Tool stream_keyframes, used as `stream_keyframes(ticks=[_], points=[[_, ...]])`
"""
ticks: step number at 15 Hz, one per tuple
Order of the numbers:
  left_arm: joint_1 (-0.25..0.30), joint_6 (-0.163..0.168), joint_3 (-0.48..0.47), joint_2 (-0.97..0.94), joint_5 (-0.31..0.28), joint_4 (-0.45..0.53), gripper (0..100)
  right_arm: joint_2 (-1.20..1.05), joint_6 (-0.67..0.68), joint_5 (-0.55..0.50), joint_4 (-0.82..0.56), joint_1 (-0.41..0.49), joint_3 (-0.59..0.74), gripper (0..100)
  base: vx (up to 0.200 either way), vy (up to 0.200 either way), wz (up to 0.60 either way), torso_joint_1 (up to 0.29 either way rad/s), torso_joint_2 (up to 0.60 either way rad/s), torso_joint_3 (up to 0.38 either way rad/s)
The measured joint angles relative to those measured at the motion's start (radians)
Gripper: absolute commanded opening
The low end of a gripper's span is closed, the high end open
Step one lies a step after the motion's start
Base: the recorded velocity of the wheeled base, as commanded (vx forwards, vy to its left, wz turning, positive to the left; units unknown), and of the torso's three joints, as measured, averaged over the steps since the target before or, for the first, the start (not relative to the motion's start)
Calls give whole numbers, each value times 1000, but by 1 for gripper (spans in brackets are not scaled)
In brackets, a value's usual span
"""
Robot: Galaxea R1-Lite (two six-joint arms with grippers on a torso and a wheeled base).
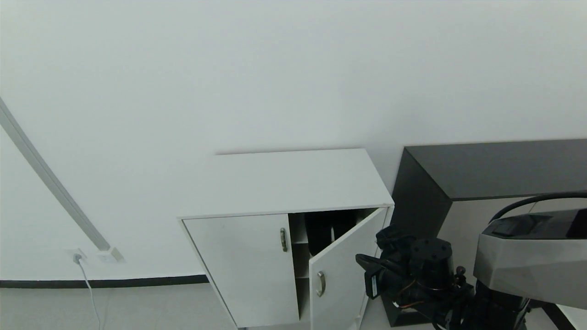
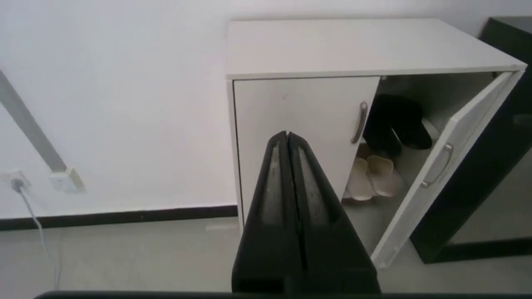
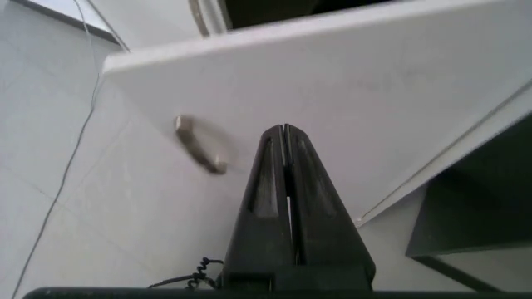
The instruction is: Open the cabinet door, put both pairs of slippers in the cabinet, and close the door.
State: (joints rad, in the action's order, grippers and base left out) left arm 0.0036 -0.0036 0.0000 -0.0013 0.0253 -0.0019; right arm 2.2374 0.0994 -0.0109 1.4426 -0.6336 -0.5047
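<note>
White two-door cabinet (image 1: pixel 284 183): black slippers (image 2: pixel 399 124), beige slippers (image 2: pixel 372 176) inside; right door (image 1: pixel 341 270) ajar. Left gripper (image 2: pixel 287 134), right gripper (image 3: pixel 285 129): closed, empty. Risk: your push glances off the door face, leaving a gap.

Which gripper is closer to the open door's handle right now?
Right. The right gripper sits close to the open door, beside its handle; the left gripper is farther back, facing the cabinet front.
</note>
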Motion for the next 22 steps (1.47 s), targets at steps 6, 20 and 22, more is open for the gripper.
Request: stream_keyframes(ticks=[6, 20, 22], points=[[-1, -1, 0, 0, 0, 1, 0, 6, -1, 0, -9, -9, -11, 0, 0, 0, 0, 0, 0, 0], [-1, -2, 0, 0, 4, 1, 0, 119, -1, -8, -121, 9, -270, 0, 0, 0, 0, 0, 0, 0], [-1, -2, 0, 0, 5, 1, 0, 148, -3, -9, -124, 14, -319, 0, 0, 0, 0, 0, 0, 0]])
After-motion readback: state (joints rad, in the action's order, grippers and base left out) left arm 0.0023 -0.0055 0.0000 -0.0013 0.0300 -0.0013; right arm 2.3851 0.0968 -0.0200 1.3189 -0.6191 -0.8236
